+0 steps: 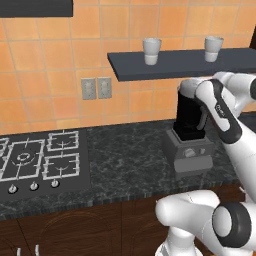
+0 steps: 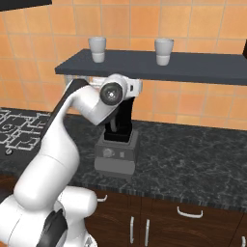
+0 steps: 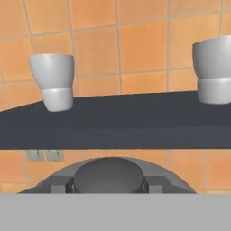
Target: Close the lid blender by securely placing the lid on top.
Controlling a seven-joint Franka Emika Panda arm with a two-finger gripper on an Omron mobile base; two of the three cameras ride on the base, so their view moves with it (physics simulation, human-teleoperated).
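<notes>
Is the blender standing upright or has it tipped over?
Upright: the blender stands with its black jar straight above the grey base on the counter.

You have a dark grey floating wall shelf (image 1: 165,65) against the orange tiled wall (image 1: 45,60), carrying two white ribbed cups, the left cup (image 1: 151,51) and the right cup (image 1: 213,48), well apart. Below the shelf, note a pair of grey wall outlets (image 1: 96,88). The black speckled stone counter (image 1: 125,160) holds a black gas hob with white grates (image 1: 37,160) and three small knobs (image 1: 33,186). Beneath it, you see dark wooden cabinet doors with pale handles (image 2: 188,212).
</notes>
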